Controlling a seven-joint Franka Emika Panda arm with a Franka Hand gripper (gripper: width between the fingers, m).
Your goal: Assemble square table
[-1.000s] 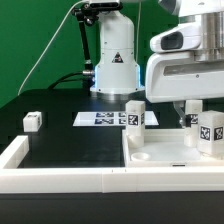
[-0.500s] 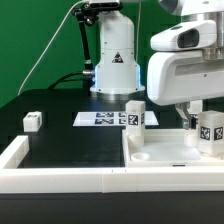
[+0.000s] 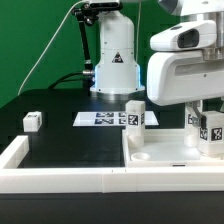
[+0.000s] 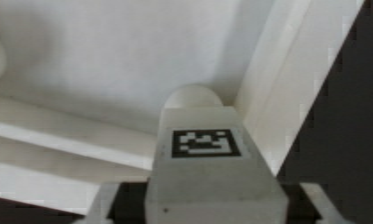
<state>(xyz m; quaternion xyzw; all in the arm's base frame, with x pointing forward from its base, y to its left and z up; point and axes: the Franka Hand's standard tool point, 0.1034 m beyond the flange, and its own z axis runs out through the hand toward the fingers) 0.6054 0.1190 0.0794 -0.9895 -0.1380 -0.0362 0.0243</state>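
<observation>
Nearest in the exterior view, the long white border wall [image 3: 60, 172] is seen running along the front of the black bench [image 3: 60, 140]. Just behind it, toward the exterior view's right, the square tabletop slab [image 3: 165, 150] is laid flat with its raised edges up. Over the slab's right part the gripper [image 3: 208, 122] is lowered around the held leg [image 3: 212, 134] — a white tagged block, upright.

In the wrist view the gripper [image 4: 206, 198] is shown narrowed onto the held leg [image 4: 204, 145]. Its fingers [image 4: 121, 200] are set against both sides with no gap visible, and the tagged face is centred between them, above the slab [image 4: 112, 60] and beside one raised edge. A rounded white stub [image 4: 197, 97] is seen just beyond the leg — what it is cannot be told.

A second leg [image 3: 135, 114] is stood at the slab's far left corner. A loose leg [image 3: 32, 121] is seen well apart on the bench, at the exterior view's left. Farther back the marker board [image 3: 100, 118] is laid flat, with the arm's base [image 3: 112, 60] mounted behind it.
</observation>
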